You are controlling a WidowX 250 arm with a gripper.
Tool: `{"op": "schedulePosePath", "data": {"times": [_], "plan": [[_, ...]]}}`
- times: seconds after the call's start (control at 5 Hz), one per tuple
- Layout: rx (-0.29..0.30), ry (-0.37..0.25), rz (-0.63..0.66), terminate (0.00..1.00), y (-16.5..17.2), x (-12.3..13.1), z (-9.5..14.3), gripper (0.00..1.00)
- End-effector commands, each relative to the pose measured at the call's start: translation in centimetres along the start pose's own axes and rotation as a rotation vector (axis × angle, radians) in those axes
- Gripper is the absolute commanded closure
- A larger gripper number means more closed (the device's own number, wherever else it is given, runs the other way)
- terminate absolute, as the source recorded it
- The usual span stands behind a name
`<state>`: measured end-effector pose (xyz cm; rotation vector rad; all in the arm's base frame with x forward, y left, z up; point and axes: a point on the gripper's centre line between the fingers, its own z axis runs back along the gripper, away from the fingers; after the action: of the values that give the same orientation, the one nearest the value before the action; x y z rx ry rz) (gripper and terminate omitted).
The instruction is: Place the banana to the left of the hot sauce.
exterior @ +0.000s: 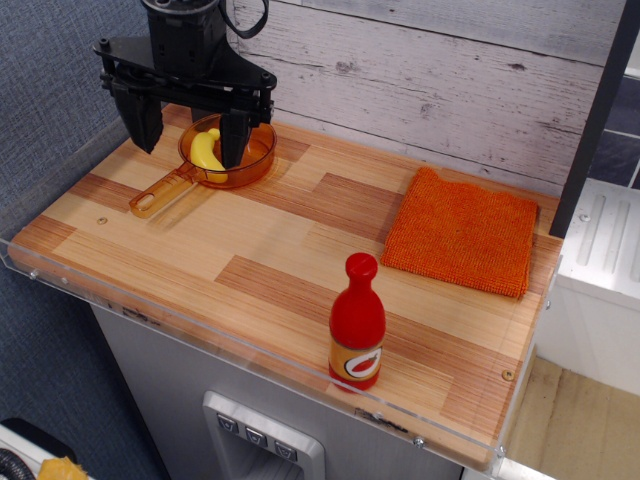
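Observation:
The banana (207, 152) is a small yellow toy lying inside an orange see-through pan (258, 160) at the back left of the wooden counter. My gripper (190, 135) is black, open, and hangs right above the pan, its right finger (234, 140) in front of the banana and its left finger (144, 120) outside the pan's left rim. The hot sauce (357, 325) is a red bottle with a red cap and orange-and-white label, upright near the front edge, right of centre, far from the gripper.
The pan's orange handle (157, 196) points toward the front left. An orange cloth (462, 232) lies at the back right. The counter (250, 250) has a clear plastic lip along its front and right edges. A wooden plank wall stands behind.

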<state>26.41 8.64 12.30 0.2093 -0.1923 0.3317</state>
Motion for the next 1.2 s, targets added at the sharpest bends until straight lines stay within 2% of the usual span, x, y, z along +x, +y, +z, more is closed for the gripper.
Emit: {"op": "schedulePosePath", "data": {"times": [0.0,0.2,0.4,0.6,0.8,1.0], "plan": [[0.000,0.000,0.000,0.00,0.0,0.0,0.0,0.00],[-0.062,0.011,0.103,0.00,1.3,1.8,-1.3,0.00],[-0.061,0.015,0.162,0.00,2.3,4.1,-2.6,0.00],[-0.029,0.038,0.230,0.00,3.1,6.6,-3.9,0.00],[-0.052,0.027,0.260,0.00,3.5,8.2,-4.9,0.00],[-0.036,0.030,0.284,0.00,3.7,9.3,-5.7,0.00]]}}
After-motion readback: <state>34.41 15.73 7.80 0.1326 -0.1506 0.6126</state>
